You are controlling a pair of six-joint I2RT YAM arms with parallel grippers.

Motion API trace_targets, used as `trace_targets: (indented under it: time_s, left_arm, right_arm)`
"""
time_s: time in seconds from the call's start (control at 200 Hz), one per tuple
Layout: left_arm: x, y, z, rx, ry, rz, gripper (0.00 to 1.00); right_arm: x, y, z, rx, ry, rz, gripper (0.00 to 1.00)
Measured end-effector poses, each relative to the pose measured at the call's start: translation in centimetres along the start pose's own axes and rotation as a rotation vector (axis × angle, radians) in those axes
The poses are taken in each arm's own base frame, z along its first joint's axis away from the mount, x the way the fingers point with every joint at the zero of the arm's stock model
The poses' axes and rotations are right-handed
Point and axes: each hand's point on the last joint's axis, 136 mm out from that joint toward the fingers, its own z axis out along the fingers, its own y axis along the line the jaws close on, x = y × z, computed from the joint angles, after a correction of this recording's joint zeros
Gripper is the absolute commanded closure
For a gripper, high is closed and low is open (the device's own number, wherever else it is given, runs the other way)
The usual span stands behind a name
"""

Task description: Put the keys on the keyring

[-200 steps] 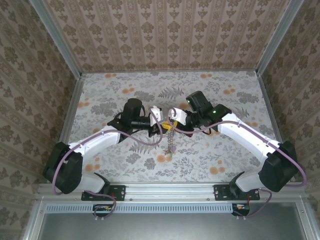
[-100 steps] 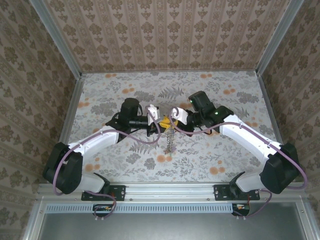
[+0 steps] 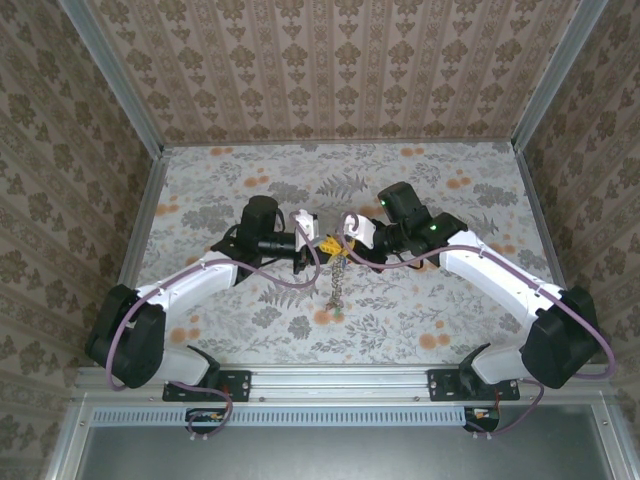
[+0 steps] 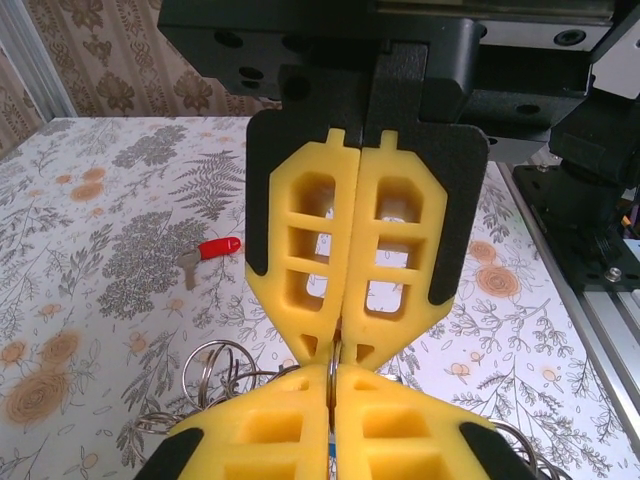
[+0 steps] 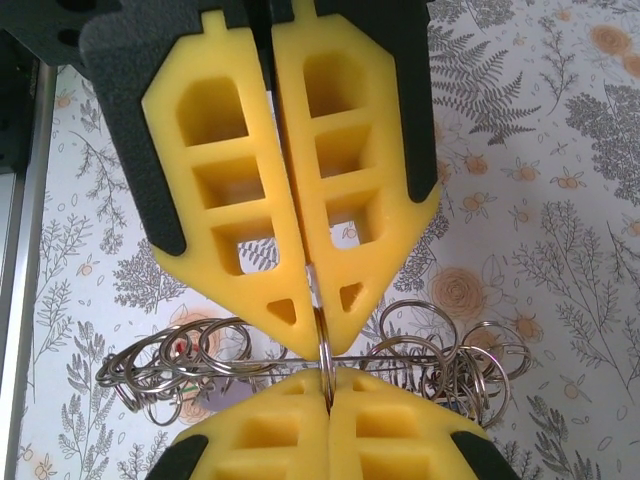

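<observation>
The keyring (image 3: 338,283) hangs as a chain of metal rings between my two grippers, above the middle of the table. My left gripper (image 3: 320,243) and right gripper (image 3: 345,240) meet tip to tip. In the left wrist view my left gripper (image 4: 333,385) is shut on one ring held edge-on, facing the right fingers (image 4: 310,240). My right gripper (image 5: 327,395) is shut on the same ring. A thin wire loop strung with several rings (image 5: 440,350) runs across behind it. One key with a red tag (image 4: 207,251) lies on the table.
The floral table (image 3: 200,200) is walled by patterned panels, with metal rails at the left (image 3: 140,230) and right (image 3: 535,230) edges. The right arm's black base and rail (image 4: 590,230) stand close on the right of the left wrist view.
My left gripper's jaws have closed onto the ring. The left arm drew back slightly to the left. The hanging rings stay between the two grippers.
</observation>
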Motion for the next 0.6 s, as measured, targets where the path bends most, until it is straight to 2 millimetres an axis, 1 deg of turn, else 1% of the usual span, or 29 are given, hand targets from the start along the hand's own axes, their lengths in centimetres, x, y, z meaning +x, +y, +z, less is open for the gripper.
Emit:
trace_targets:
  time_s: [0.18,0.26,0.37,0.53,0.6]
  left_arm:
    - [0.64,-0.22,0.06,0.010,0.020,-0.025,0.84]
    - [0.93,-0.27,0.12,0.014,0.027,-0.034,0.88]
    - [0.98,-0.24,0.14,0.014,0.028,-0.036,0.88]
    - [0.88,-0.19,0.14,0.012,0.025,-0.035,0.81]
    - [0.78,-0.15,0.15,0.011,0.022,-0.034,0.80]
  right_arm:
    - [-0.17,-0.04,-0.30,0.008,-0.011,-0.005,1.00]
    - [-0.37,-0.10,-0.39,0.013,-0.018,-0.010,1.00]
    - [-0.45,-0.01,-0.39,0.008,-0.022,-0.010,1.00]
    - [-0.46,-0.03,-0.38,0.008,-0.023,-0.011,1.00]
    - [-0.44,-0.02,-0.37,0.008,-0.023,-0.011,1.00]
